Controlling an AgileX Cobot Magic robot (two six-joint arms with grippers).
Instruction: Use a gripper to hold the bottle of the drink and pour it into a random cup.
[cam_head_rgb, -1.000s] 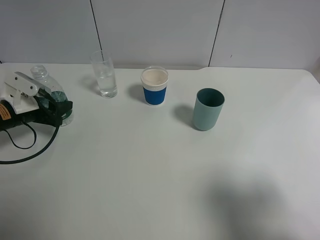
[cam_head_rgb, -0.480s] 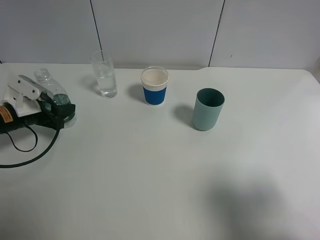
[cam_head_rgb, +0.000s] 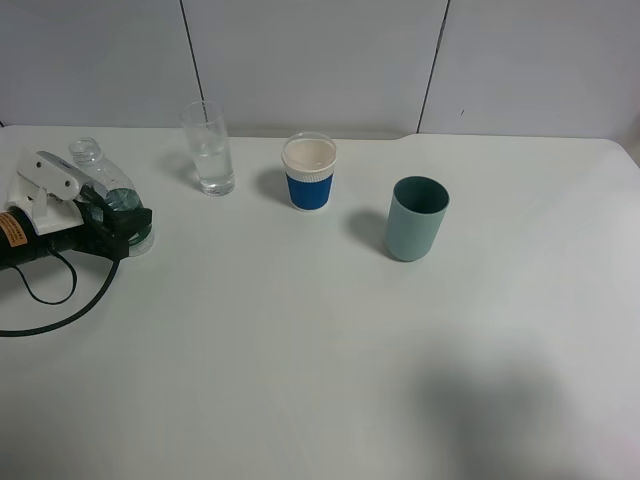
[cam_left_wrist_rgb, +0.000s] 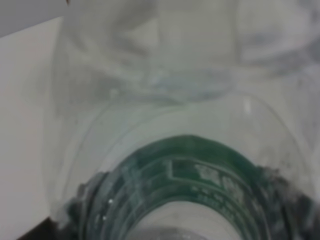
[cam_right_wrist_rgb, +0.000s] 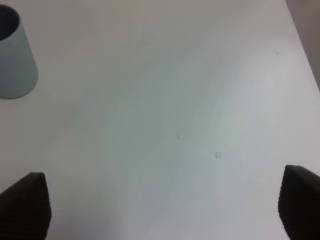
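At the near left of the surface (cam_head_rgb: 300, 340), seen from the high camera, a loop of black cable (cam_head_rgb: 60, 300) is laid out, trailing from the left arm. Just beyond it the left claw (cam_head_rgb: 120, 222) is seen clamped around the dark green label band of the bottle of the drink (cam_head_rgb: 108, 190). A white bracket (cam_head_rgb: 45, 185) and an orange label (cam_head_rgb: 12, 228) are noted on the arm behind the claw. The bottle is upright, its capless neck pointing up; whether its base touches the surface cannot be told. In the left wrist view the bottle (cam_left_wrist_rgb: 185, 125) fills nearly the whole frame, clear plastic above and the green label band below, blurred by closeness.

The right claw (cam_right_wrist_rgb: 160, 210) is recorded only in its own wrist view: two dark fingertips (cam_right_wrist_rgb: 25, 205) are held wide apart at the frame's corners, nothing between them, above bare surface with the teal-green cup (cam_right_wrist_rgb: 15, 52) at the edge of the frame.

Farther back, right of centre, the teal-green cup (cam_head_rgb: 417, 218) is found standing upright. Behind it and to the left stands the white paper cup with a blue sleeve (cam_head_rgb: 309, 172). Farthest back, the tall clear glass (cam_head_rgb: 208, 147) is set upright, near the bottle but apart from it, with clear liquid visible in its lower part.
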